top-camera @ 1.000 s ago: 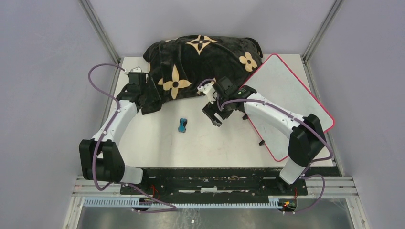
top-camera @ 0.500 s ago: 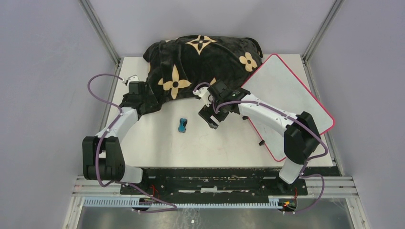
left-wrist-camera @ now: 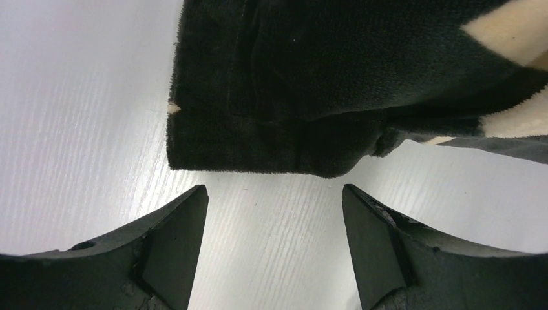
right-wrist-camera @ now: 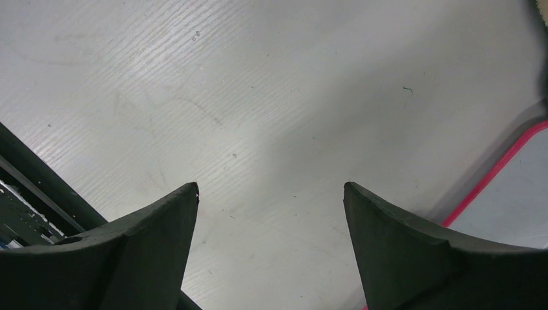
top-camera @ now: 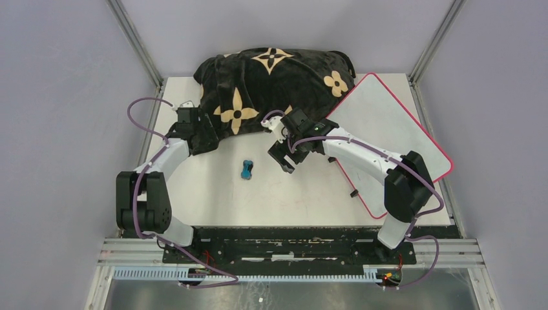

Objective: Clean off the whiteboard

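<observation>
My left pincer (left-wrist-camera: 268, 252) stands with fingers apart and nothing between them, low over the white surface (top-camera: 213, 187), just short of the near hem of the black plush blanket with cream flower motifs (left-wrist-camera: 336, 84); my right pincer (right-wrist-camera: 268, 252) is likewise spread and holds nothing, hovering over bare surface beside the near-left edge of the red-framed whiteboard (top-camera: 388, 129). The board lies flat at the right side, its far-left corner meeting or slipping under the blanket, I cannot tell which. Its face reads blank from above; faint marks I could not rule out. A small blue eraser-like block (top-camera: 247, 169) lies loose between my two arms, apart from both. Judgement: either a wiper is yet to be taken up, or wiping is over and it lies put down; the board's face needs a closer look to settle which
</observation>
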